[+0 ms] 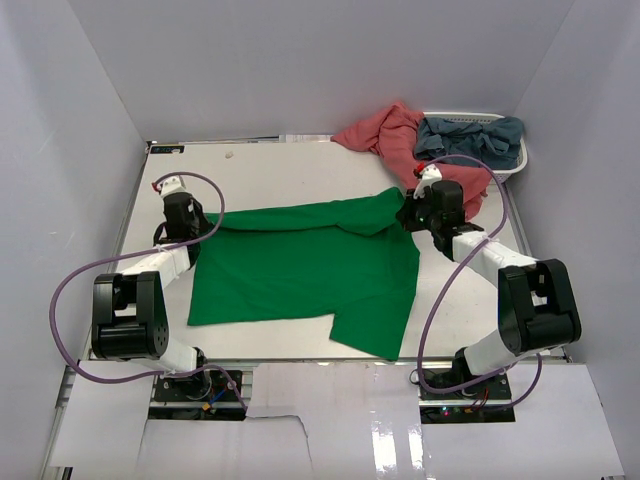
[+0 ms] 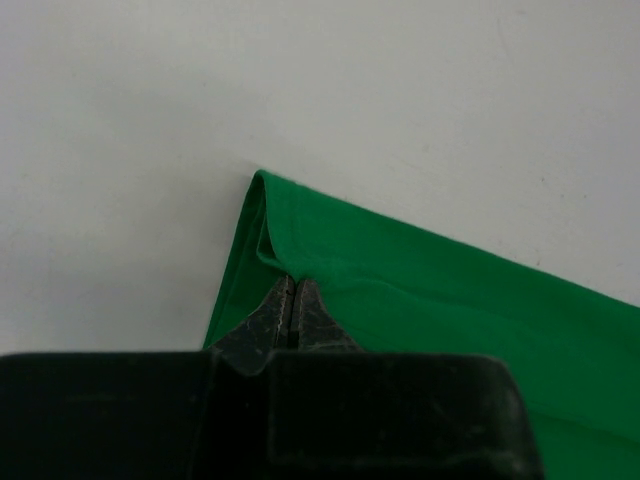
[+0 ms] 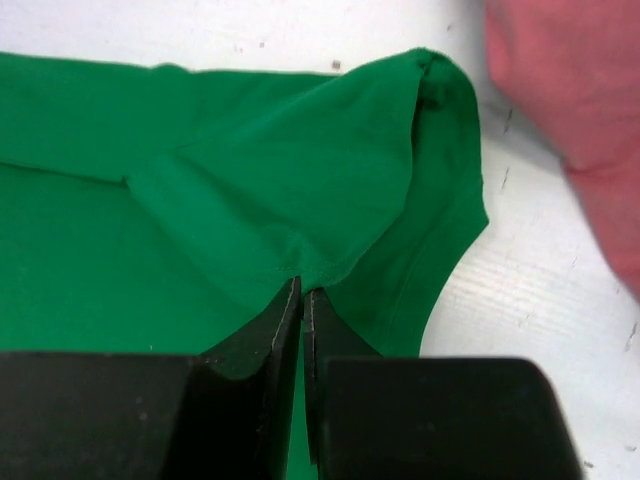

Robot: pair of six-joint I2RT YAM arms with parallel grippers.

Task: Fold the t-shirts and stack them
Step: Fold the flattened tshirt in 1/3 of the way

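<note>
Green shirt (image 1: 300,270) lies spread mid-table (image 1: 260,175), its far edge doubled over w/ a fold along the top. L gripper (image 2: 292,290) is pinched tight on the shirt's far-left folded corner. R gripper (image 3: 301,295) is clamped the same way on cloth at the far-right end, by the sleeve. Pink shirt (image 1: 385,135) sits bunched at far right, just beside the green sleeve and partly over the basket (image 1: 515,165) rim. Blue shirt (image 1: 470,135) is crumpled in the basket.
</note>
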